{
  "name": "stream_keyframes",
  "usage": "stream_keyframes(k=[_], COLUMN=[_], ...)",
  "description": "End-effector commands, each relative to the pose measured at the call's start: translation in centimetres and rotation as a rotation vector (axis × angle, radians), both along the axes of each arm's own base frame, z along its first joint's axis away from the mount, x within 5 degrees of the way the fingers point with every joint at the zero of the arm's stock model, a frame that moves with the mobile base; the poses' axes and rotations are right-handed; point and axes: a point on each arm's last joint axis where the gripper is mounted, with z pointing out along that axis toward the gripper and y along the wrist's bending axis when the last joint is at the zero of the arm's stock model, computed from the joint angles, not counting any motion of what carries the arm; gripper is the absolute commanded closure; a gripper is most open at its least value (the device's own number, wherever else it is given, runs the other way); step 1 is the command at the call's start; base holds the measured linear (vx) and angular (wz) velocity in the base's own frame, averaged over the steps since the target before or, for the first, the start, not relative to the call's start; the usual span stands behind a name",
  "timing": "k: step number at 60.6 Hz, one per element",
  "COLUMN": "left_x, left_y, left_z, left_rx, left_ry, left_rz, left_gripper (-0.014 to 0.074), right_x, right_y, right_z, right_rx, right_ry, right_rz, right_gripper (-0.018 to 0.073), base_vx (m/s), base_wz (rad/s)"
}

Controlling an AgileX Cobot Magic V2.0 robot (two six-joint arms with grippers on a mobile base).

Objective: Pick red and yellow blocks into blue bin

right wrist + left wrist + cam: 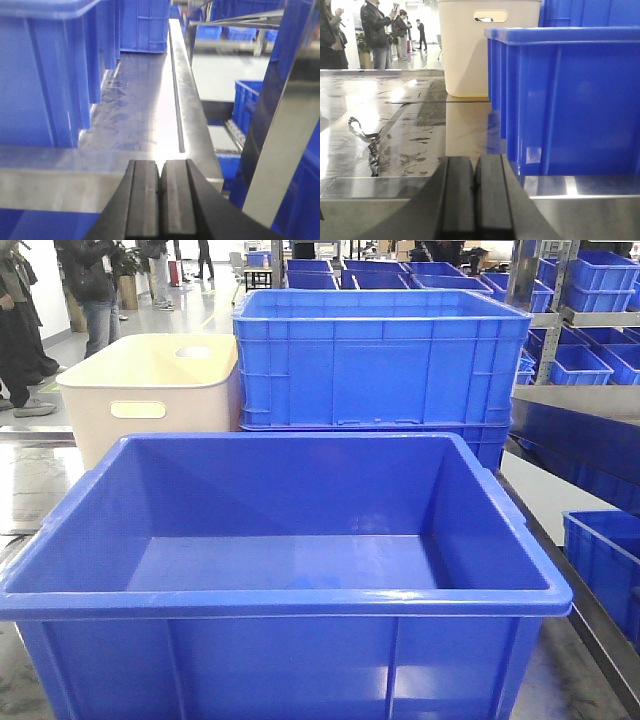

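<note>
Left gripper (475,200) is pressed together with nothing in it, parked well above table height at the table (395,130) edge, with the blue bin (570,100) sitting at about 2 o'clock from it. Right gripper (160,205) is the same deal: pads closed on each other, empty, and the bin's ribbed wall is off at its 10 o'clock.

Thing is, I can't spot the red cube or the yellow brick anywhere. The bin looks bare inside from the front view, so I'd guess nothing's been dropped yet.

Behind the bin there's a cream tub (150,390) at 11 o'clock and a taller blue crate (380,360) at 12.

My take: the step right now is just finding the blocks. They might be in that cream tub, but its inside is hidden from here. I'd spread the fingers before reaching, and come up over the thick rim, not skim past it.
</note>
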Motion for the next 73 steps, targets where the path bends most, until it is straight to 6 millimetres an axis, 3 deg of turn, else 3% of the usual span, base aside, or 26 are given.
stream_keyframes(k=[1,13,73], left_x=[-0.3,-0.3,-0.3], left_y=[-0.1,-0.1,-0.1], left_z=[1.6,1.6,1.5], left_rx=[-0.003,-0.003,-0.003], left_ry=[-0.118,-0.117,-0.116], left_rz=[-0.007,-0.007,-0.007], left_gripper=[0.0603,0.0603,0.0603], right_x=[-0.1,-0.5,-0.5], right_y=[0.0,0.0,0.1], right_z=[-0.1,-2.4,-2.2], right_rx=[-0.03,-0.023,-0.015], right_ry=[-0.165,-0.279,-0.291], right_rz=[0.005,-0.016,0.014], right_gripper=[0.0569,0.0569,0.0569], base_vx=[0.0,0.0,0.0], base_wz=[0.0,0.0,0.0])
